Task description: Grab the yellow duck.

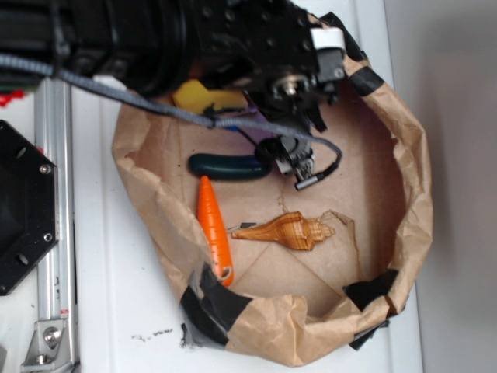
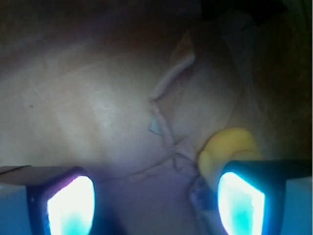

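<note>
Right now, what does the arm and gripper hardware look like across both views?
Exterior view: black arm with screw heads, a white block near the wrist, and a grey braided cable running across it. Wrist view: two dark-framed fingers, their inner pads glowing white to cyan.

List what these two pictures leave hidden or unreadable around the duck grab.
- Yellow duck: in the exterior view the black arm covers most of it; no head or beak shows.
- Same duck: in the wrist view a finger covers its lower part, and the image is blurred.
- Gripper: open, but contact with the duck cannot be told.
- Paper bag: its far rim is hidden behind the arm in the exterior view.
</note>
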{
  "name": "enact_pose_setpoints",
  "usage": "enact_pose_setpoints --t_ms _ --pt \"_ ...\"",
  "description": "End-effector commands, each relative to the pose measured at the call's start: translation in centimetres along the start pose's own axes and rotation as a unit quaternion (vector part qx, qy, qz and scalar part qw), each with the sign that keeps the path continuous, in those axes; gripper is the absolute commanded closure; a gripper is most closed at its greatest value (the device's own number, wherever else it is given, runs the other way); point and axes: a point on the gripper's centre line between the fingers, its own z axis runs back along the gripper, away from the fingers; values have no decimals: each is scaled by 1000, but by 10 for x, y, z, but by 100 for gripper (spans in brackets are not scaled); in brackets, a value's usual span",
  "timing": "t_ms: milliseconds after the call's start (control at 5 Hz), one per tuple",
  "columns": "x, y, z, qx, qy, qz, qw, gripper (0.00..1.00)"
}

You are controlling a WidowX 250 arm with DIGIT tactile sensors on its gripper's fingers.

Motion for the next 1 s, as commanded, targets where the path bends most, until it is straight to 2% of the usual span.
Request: enact_pose_setpoints --t_ms 0,200,400,600,800 --pt "19 34 -34 -20 1 10 1000 0" --pt "17 35 -29 -33 -4 13 999 0" --pt "15 30 -25 -18 -5 7 1000 0" --pt "14 29 -24 -7 -4 28 1000 100" --pt "11 27 -14 -3 -3 20 1000 37"
